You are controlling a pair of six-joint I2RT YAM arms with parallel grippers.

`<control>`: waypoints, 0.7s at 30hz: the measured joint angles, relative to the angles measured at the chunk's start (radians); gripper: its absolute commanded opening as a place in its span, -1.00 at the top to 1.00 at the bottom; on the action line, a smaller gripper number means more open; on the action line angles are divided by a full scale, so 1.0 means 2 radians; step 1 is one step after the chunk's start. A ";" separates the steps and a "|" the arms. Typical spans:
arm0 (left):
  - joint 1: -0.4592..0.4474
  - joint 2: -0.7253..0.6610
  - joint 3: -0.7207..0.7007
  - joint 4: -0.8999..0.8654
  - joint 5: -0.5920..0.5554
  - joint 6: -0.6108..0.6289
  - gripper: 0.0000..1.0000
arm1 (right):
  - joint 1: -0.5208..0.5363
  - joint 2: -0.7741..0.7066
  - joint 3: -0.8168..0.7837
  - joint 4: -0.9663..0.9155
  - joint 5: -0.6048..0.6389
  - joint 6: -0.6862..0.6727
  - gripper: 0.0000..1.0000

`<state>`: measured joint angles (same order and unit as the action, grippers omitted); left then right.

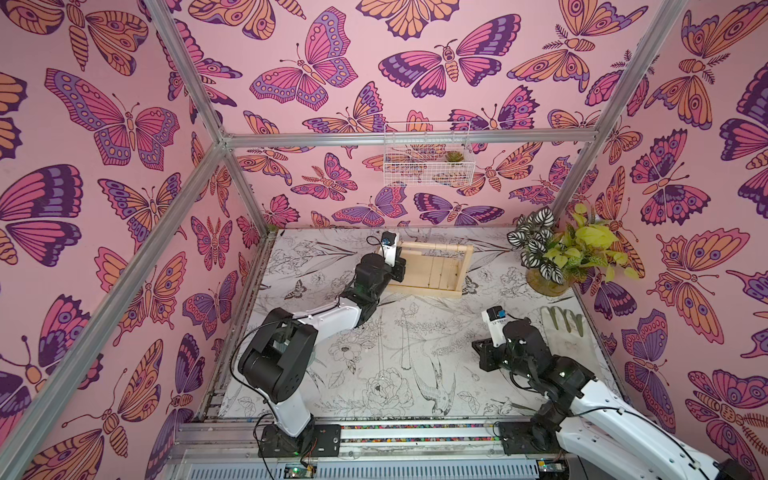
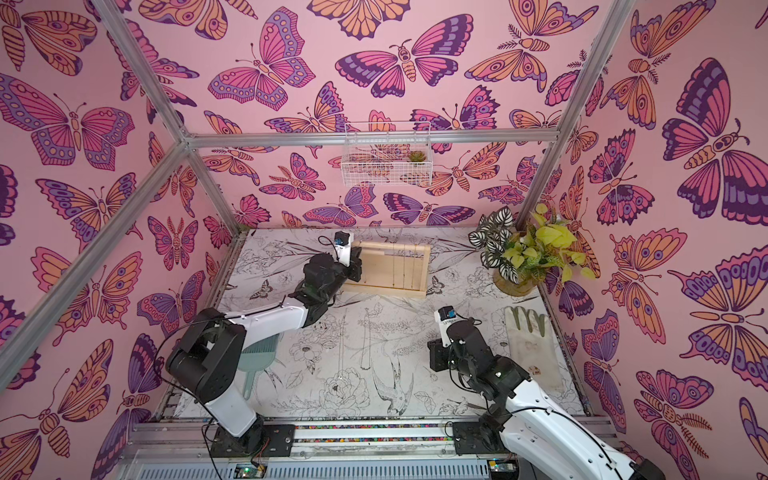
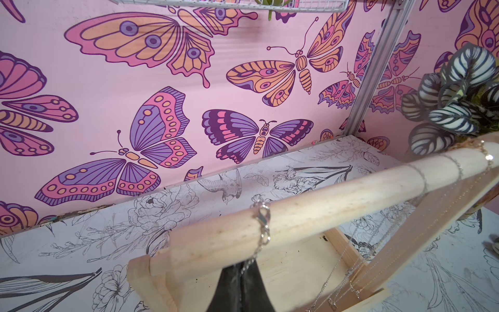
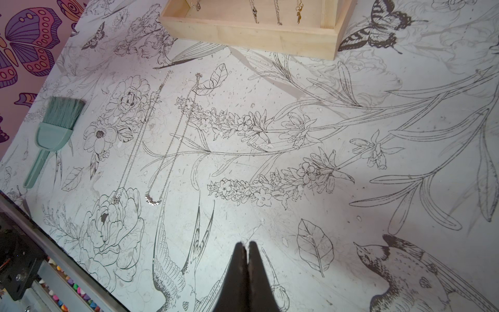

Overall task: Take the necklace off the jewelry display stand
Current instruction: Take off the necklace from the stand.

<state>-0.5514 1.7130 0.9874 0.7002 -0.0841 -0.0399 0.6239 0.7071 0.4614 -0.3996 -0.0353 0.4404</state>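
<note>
A silver necklace (image 3: 262, 224) is draped over the top crossbar of the pale wooden jewelry display stand (image 1: 432, 272), which is set at the far middle of the flower-printed bench (image 1: 415, 332). Its chain is pinched just below the bar by the closed left claw (image 3: 244, 267). Other hung chains (image 3: 422, 178) are spaced along the bar. The right claw (image 4: 246, 245) is closed on nothing above the bench, well apart from the stand. Two loose chains (image 4: 152, 201) are laid flat near a teal brush (image 4: 54, 129).

Robot test cell, aluminium frame (image 1: 374, 139), butterfly-print walls (image 1: 291, 62), printed tabletop (image 1: 419, 332), arms (image 1: 328, 318) bolted to front rail (image 1: 415, 434)
</note>
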 measured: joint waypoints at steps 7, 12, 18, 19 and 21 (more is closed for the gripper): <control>0.003 -0.009 -0.003 -0.011 -0.004 0.005 0.94 | 0.000 0.003 0.000 0.000 -0.001 0.000 1.00; 0.010 -0.012 -0.006 -0.012 -0.006 0.007 0.93 | 0.000 0.005 0.000 0.004 -0.001 0.000 1.00; 0.017 -0.016 -0.012 -0.013 -0.007 0.007 0.92 | 0.000 0.007 0.000 0.006 -0.001 0.000 1.00; 0.017 -0.017 -0.013 -0.013 -0.007 0.008 0.92 | 0.000 0.007 0.000 0.007 -0.001 0.000 1.00; 0.018 -0.019 -0.014 -0.013 -0.007 0.009 0.93 | 0.000 0.007 0.000 0.007 -0.002 0.000 1.00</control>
<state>-0.5156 1.6752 0.9588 0.6750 -0.0982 -0.0223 0.6239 0.7212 0.4614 -0.3851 -0.0383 0.4404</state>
